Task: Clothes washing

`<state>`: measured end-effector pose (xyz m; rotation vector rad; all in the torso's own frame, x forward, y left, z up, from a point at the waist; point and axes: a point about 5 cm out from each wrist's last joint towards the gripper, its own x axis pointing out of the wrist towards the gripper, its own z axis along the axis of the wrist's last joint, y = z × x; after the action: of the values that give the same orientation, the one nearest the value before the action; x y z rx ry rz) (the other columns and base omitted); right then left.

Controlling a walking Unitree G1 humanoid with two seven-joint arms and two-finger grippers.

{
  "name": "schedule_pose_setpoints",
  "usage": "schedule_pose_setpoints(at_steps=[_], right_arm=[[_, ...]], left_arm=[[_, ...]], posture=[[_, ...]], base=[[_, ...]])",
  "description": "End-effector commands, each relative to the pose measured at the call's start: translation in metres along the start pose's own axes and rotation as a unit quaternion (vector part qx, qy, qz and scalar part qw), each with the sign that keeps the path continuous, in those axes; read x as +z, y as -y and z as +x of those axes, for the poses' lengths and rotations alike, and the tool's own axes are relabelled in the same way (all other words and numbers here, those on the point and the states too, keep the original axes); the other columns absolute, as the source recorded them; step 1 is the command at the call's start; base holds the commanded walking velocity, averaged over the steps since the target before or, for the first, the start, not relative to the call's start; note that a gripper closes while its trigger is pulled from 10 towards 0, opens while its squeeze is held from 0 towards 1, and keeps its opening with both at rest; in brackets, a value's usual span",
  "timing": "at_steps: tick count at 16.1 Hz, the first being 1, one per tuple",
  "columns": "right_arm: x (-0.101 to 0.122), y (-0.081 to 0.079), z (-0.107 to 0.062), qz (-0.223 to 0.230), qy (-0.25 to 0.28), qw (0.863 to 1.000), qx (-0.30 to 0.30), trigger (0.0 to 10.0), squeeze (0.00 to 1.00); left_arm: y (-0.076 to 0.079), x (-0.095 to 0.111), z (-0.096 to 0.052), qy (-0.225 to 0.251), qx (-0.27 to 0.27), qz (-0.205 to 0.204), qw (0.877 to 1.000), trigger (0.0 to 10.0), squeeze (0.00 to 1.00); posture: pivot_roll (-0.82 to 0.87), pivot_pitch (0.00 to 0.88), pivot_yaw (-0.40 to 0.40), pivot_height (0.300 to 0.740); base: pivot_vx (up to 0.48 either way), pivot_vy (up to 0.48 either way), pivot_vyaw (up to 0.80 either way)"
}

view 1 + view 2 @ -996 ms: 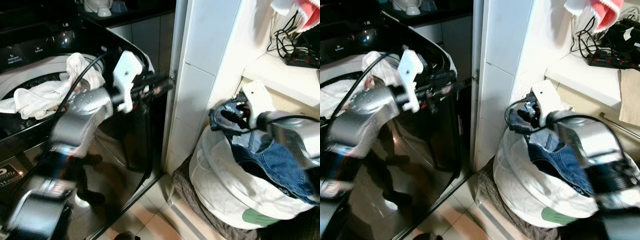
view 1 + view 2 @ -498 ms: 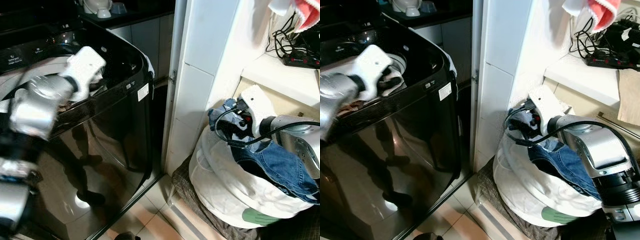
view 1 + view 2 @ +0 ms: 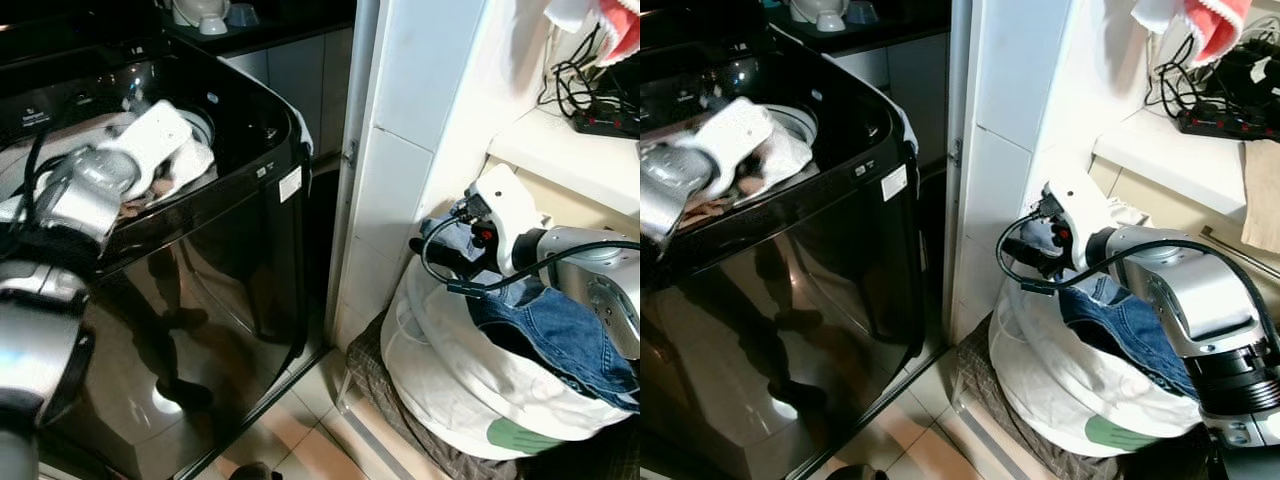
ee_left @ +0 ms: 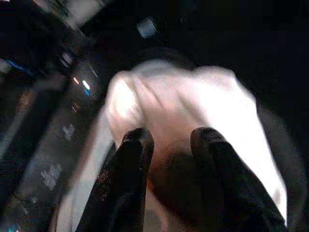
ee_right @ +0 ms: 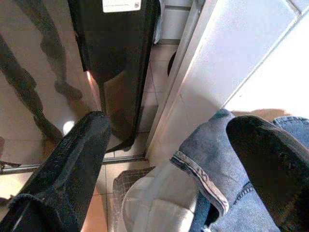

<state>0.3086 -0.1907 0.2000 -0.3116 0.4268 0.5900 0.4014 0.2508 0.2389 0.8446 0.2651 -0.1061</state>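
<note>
The glossy black top-loading washing machine (image 3: 200, 290) stands with its lid up, and a crumpled white cloth (image 3: 780, 160) lies in its round drum opening. The left gripper (image 4: 169, 145) reaches down into that opening; in the left wrist view its two black fingers (image 4: 133, 169) sit slightly apart with the white cloth bunched right ahead of and between their tips, though whether they pinch it cannot be told. To the right of the washing machine, past a white tiled wall (image 3: 420, 130), a round white fabric laundry basket (image 3: 450, 370) holds blue denim jeans (image 3: 560, 340). The right gripper (image 5: 174, 145) hovers at the basket's upper edge nearest the washing machine, fingers spread wide; a folded hem of the blue denim lies in the gap between them, close against one finger (image 5: 270, 159), the other finger well clear of it.
</note>
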Motion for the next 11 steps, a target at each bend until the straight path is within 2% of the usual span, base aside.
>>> schedule_pose_setpoints(at_steps=[1, 3, 4, 5, 6, 8, 9, 10, 11], right_arm=[[0.003, 0.002, -0.005, -0.006, 0.005, 1.000, -0.007, 10.0, 1.00], [0.004, 0.006, -0.004, -0.012, 0.009, 0.999, -0.031, 10.0, 1.00], [0.005, 0.009, -0.003, -0.016, 0.012, 0.999, -0.045, 10.0, 0.00], [0.007, 0.012, -0.004, -0.019, 0.017, 0.998, -0.059, 10.0, 0.00], [0.008, 0.013, -0.005, -0.019, 0.020, 0.998, -0.062, 10.0, 0.00], [0.007, 0.015, -0.007, -0.018, 0.022, 0.997, -0.069, 10.0, 0.00], [0.003, 0.017, -0.008, -0.013, 0.016, 0.997, -0.080, 10.0, 0.00], [-0.002, 0.020, -0.008, -0.010, 0.002, 0.996, -0.086, 10.0, 0.00], [-0.008, 0.022, -0.008, -0.015, -0.018, 0.995, -0.096, 10.0, 0.29]], left_arm=[[-0.004, 0.009, 0.002, 0.023, 0.023, -0.003, 0.999, 10.0, 0.00], [-0.007, 0.015, 0.003, 0.038, 0.078, 0.034, 0.996, 10.0, 0.00], [-0.013, 0.021, 0.002, 0.051, 0.121, 0.067, 0.989, 10.0, 0.00], [-0.026, 0.031, -0.002, 0.076, 0.189, 0.100, 0.974, 10.0, 0.00], [-0.032, 0.036, -0.004, 0.090, 0.210, 0.104, 0.968, 10.0, 0.00], [-0.036, 0.040, -0.006, 0.107, 0.200, 0.085, 0.970, 10.0, 0.00], [-0.034, 0.042, -0.007, 0.139, 0.147, 0.005, 0.979, 10.0, 0.00], [-0.028, 0.046, -0.007, 0.173, 0.091, -0.067, 0.978, 10.0, 0.00], [-0.022, 0.050, -0.007, 0.198, 0.050, -0.121, 0.971, 10.0, 0.00]], posture=[[-0.03, 0.000, 0.014, 0.740], [-0.03, 0.000, 0.013, 0.740], [-0.03, 0.000, 0.013, 0.740], [-0.04, 0.000, 0.018, 0.740], [-0.04, 0.000, 0.019, 0.740], [-0.04, 0.000, 0.019, 0.740], [-0.04, 0.000, 0.019, 0.740], [-0.03, 0.000, 0.020, 0.740], [-0.03, 0.000, 0.020, 0.740]], base=[[0.000, 0.000, 0.00], [0.000, 0.000, 0.00], [0.000, 0.000, 0.00], [0.000, 0.000, 0.00], [0.000, 0.000, 0.00], [0.000, 0.000, 0.00], [0.000, 0.000, 0.00], [0.000, 0.000, 0.00], [0.000, 0.000, 0.00]])
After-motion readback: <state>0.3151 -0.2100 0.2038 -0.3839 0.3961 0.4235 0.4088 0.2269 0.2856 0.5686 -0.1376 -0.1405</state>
